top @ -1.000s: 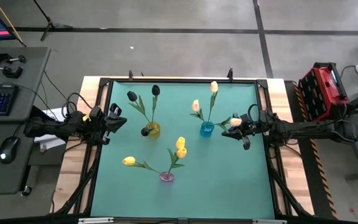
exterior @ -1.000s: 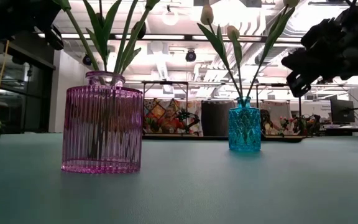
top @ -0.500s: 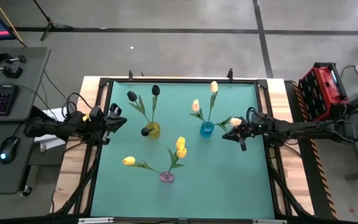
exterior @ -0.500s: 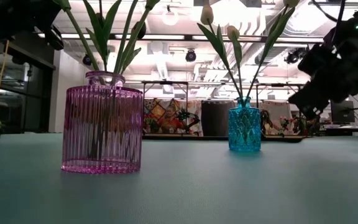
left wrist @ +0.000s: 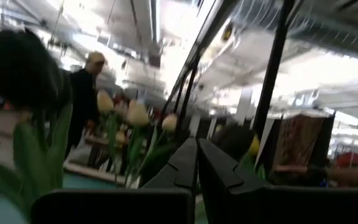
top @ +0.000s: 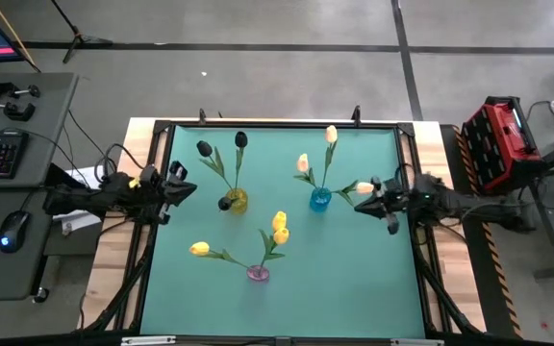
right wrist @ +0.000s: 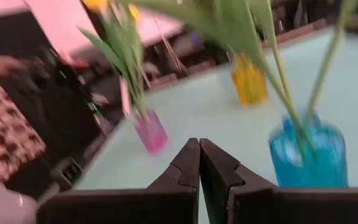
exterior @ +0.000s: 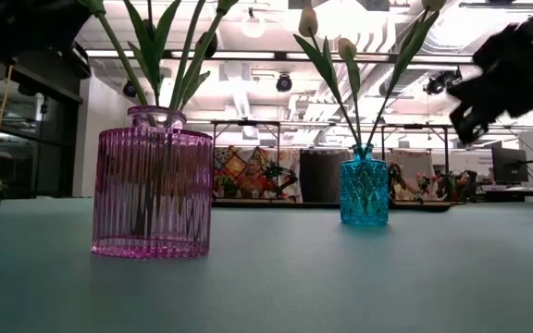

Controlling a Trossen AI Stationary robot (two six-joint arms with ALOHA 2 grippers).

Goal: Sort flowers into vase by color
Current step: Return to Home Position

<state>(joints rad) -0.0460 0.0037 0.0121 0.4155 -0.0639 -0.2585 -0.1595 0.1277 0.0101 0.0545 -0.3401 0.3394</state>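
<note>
Tulips (top: 303, 162) all stand in vases, three per colour, so sorting looks done: black tulips (top: 241, 139) in yellow vase (top: 237, 200), cream tulips (top: 331, 134) in blue vase (exterior: 364, 190), yellow tulips (top: 279, 223) in purple vase (exterior: 153, 192).

Teal mat (top: 354, 279): flat, matte.

Arms sit at the table sides, clear of stems, probably homing. Left gripper (left wrist: 196, 163) at left edge, fingers pressed together, empty. Right gripper (right wrist: 199, 158) near blue vase, same.

- Purple vase: squat ribbed glass cylinder.
- Blue: narrow-necked, embossed glass.
- Yellow: small, texture unclear.

Stems thin, green, splayed. Heads are small buds.
</note>
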